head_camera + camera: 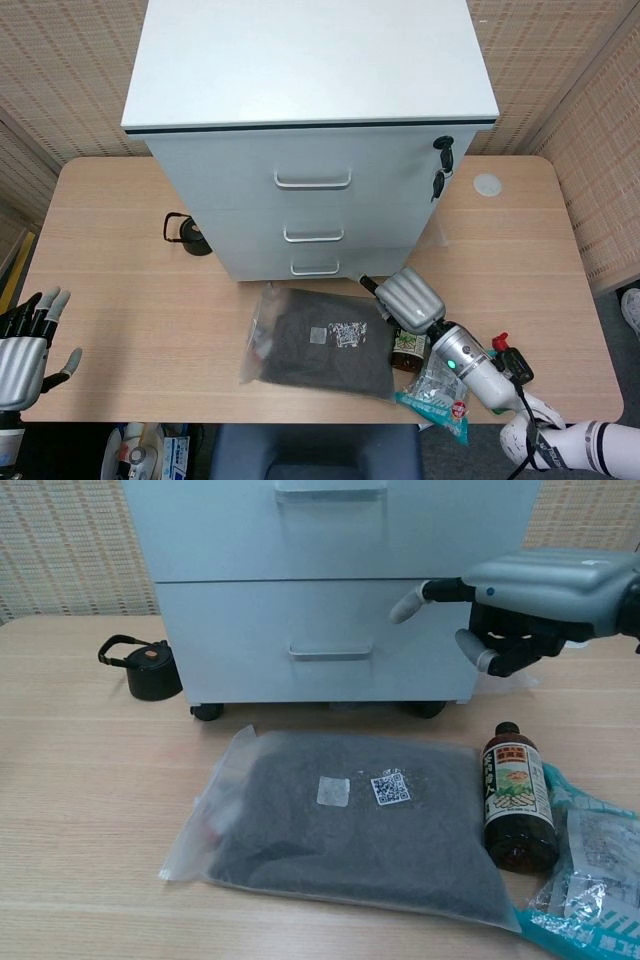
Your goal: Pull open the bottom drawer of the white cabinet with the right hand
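Observation:
The white cabinet [310, 90] stands at the back middle of the table. Its bottom drawer [320, 640] is closed, and its handle [315, 268] [330, 654] is bare. My right hand [408, 296] [525, 600] hovers in front of the cabinet's lower right corner, to the right of that handle and apart from it. One of its fingers [405, 605] points left across the drawer front, the others are partly curled, and it holds nothing. My left hand [22, 345] rests at the table's near left edge with fingers spread and nothing in it.
A clear bag of dark cloth [320, 340] [350, 825] lies right before the cabinet. A brown bottle [408, 345] [518, 795] and a teal packet [440, 385] lie under my right arm. A small black strapped object [188, 233] [150, 670] sits left of the cabinet. Keys [441, 165] hang from the lock.

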